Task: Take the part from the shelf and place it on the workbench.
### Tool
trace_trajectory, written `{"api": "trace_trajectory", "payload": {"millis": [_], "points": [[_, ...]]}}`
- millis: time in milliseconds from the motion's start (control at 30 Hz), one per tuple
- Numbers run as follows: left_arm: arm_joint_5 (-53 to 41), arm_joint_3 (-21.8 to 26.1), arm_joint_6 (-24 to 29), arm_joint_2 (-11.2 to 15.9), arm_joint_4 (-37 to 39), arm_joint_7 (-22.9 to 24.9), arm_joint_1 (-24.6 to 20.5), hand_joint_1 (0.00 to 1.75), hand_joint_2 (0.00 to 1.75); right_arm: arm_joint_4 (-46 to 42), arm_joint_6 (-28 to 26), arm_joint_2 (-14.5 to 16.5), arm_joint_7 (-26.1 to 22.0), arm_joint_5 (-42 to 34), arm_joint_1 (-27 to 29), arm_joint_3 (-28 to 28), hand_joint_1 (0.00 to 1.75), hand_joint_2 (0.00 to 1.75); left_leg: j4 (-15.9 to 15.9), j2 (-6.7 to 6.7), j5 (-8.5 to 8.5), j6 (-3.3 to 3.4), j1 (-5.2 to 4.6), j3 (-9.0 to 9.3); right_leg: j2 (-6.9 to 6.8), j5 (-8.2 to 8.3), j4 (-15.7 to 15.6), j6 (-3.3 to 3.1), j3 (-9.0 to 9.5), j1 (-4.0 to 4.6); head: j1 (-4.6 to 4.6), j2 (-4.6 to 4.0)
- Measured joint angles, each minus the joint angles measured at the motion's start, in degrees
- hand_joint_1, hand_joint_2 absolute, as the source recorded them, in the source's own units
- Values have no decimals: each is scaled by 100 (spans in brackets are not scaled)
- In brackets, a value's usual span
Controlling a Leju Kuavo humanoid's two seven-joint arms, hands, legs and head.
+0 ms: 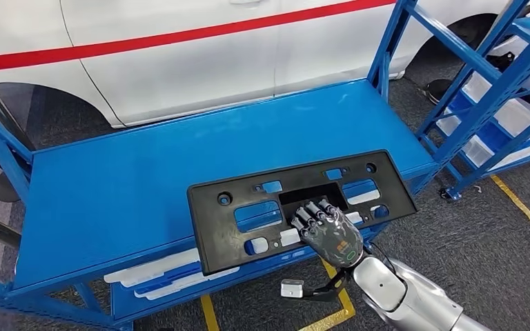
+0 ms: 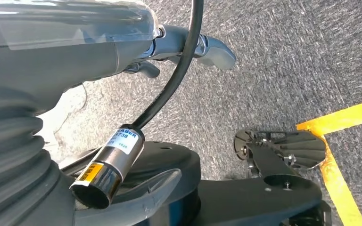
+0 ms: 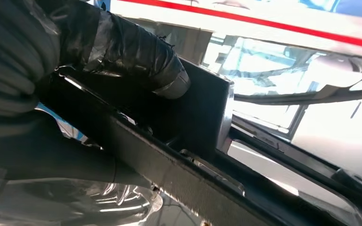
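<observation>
Part (image 1: 297, 207) — a long, flat black plastic panel pierced with cut-outs and screw holes — is held in the air above the front of the blue top shelf (image 1: 145, 179) of a blue metal rack, its near edge out past the shelf's front lip. The right hand (image 1: 328, 231) grips it at that near edge, fingers laid over the top beside the central rectangular opening; in the right wrist view the thick taped thumb (image 3: 141, 61) presses against the panel's dark rim, so the panel looks pinched between thumb and fingers. The left hand (image 2: 188, 47) hangs low over grey carpet with nothing in it, fingers loosely curled. The panel looks light and fairly stiff, though thin enough that its long ends may flex or droop when lifted from one point. Holding near the middle of the long edge, as now, seems the balanced choice. The smooth plastic could slip or pivot in a one-handed pinch — a firm hold would help. A white car (image 1: 179, 55) stands behind the rack.
</observation>
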Motion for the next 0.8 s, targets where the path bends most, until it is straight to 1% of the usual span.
{"api": "trace_trajectory", "payload": {"millis": [33,67,100,133,167,200,233,267,300,333,367,400,433,467,500,533,567,600,633,667,700,733,767,800], "points": [[0,0,0,-3,0,7,4,0,175,0,0,1,0,-1,6,-13,175,175,-16,-2,45,-35,1,-9,-3,35,-29,-44,-20,2,1,0],[0,0,1,-5,1,14,7,0,175,-1,0,2,0,0,11,-20,175,175,-2,-5,37,-69,5,-27,-16,87,-53,-91,-47,-10,1,0],[0,1,1,-7,1,19,8,0,175,-1,0,4,-1,0,14,-25,175,175,59,-10,-53,-101,6,-70,-29,143,-73,-143,-85,-25,-1,0],[0,1,2,-8,1,21,8,0,175,-2,0,6,-1,0,19,-31,175,175,209,-15,-246,-129,10,-133,-42,208,-90,-193,-139,-42,-2,0],[0,2,2,-8,1,22,5,0,175,-2,0,8,-1,0,24,-36,175,175,470,-17,-528,-151,21,-213,-53,270,-95,-226,-206,-53,-4,0],[-1,2,2,-8,1,24,2,0,175,-2,0,9,0,-1,33,-40,175,175,808,-18,-814,-171,28,-305,-54,331,-89,-245,-288,-53,-5,0],[-2,2,2,-8,1,28,-1,0,175,-2,0,9,3,-1,48,-44,175,175,1160,-17,-1021,-191,37,-372,-57,392,-79,-246,-375,-53,-5,0],[-5,2,2,-8,0,36,-4,0,175,-2,0,8,10,0,73,-49,175,175,1430,-15,-1091,-208,46,-391,-60,453,-67,-237,-465,-54,-5,0],[-9,2,2,-8,1,50,-5,0,175,-2,0,7,19,0,107,-56,175,175,1538,-14,-1012,-219,55,-331,-62,510,-46,-224,-560,-57,-6,0],[-13,2,3,-8,1,66,-5,0,175,-2,0,5,27,0,147,-68,175,175,1457,-14,-843,-225,64,-181,-63,560,-17,-205,-653,-63,-6,0],[-15,2,5,-8,1,84,-3,0,175,-3,0,4,33,1,188,-84,175,175,1199,-14,-672,-225,73,55,-62,604,22,-182,-743,-70,-7,0],[-16,2,7,-9,1,99,-1,0,175,-7,0,3,36,1,226,-102,175,175,812,-18,-612,-220,75,346,-58,643,70,-152,-828,-72,-8,0],[-17,2,9,-11,0,108,0,0,175,-15,0,1,37,1,257,-123,175,175,426,-26,-640,-205,67,602,-52,676,115,-116,-893,-72,-6,0],[-17,2,12,-14,0,114,2,0,175,-23,0,-4,39,1,279,-142,175,175,138,-35,-710,-183,57,768,-49,718,145,-78,-936,-69,-4,0],[-18,2,14,-16,0,115,5,0,175,-34,0,-10,43,1,293,-158,175,175,-28,-43,-782,-153,42,843,-48,765,152,-38,-960,-65,-3,0],[-18,2,16,-18,0,118,10,0,175,-44,0,-16,46,0,304,-170,175,175,-74,-46,-771,-109,29,830,-47,820,139,4,-966,-68,-2,0],[-18,2,17,-22,1,121,15,0,175,-48,0,-24,49,0,315,-175,175,175,-79,-36,-722,-59,31,787,-43,853,129,41,-977,-80,-3,0],[-17,3,18,-26,1,124,14,0,175,-51,0,-31,50,0,329,-180,175,175,-90,-23,-657,-1,32,747,-35,783,160,74,-1003,-94,-2,0],[-17,3,19,-30,1,125,12,0,175,-53,0,-40,50,0,342,-184,175,175,-105,-10,-584,53,36,692,-25,615,267,100,-1046,-106,1,0],[-17,4,18,-33,1,126,9,0,175,-52,0,-52,50,0,353,-189,175,175,-111,1,-508,93,39,621,-18,340,491,121,-1111,-117,2,0],[-17,4,18,-33,1,128,8,0,175,-53,0,-60,48,-1,365,-196,175,175,-106,6,-434,120,28,536,-14,22,815,140,-1187,-118,4,0],[-18,4,18,-33,1,134,9,0,175,-52,0,-65,41,-1,384,-207,175,175,-97,9,-364,133,16,439,-13,-217,1185,155,-1253,-119,3,0],[-18,4,17,-34,1,143,11,0,175,-52,0,-67,27,-1,420,-225,175,175,-86,12,-294,140,3,339,-13,-335,1509,163,-1280,-119,3,0],[-19,4,18,-34,1,154,11,0,175,-52,0,-67,10,-1,468,-250,175,175,-74,14,-231,143,-11,243,-13,-308,1687,159,-1238,-117,3,0]]}}
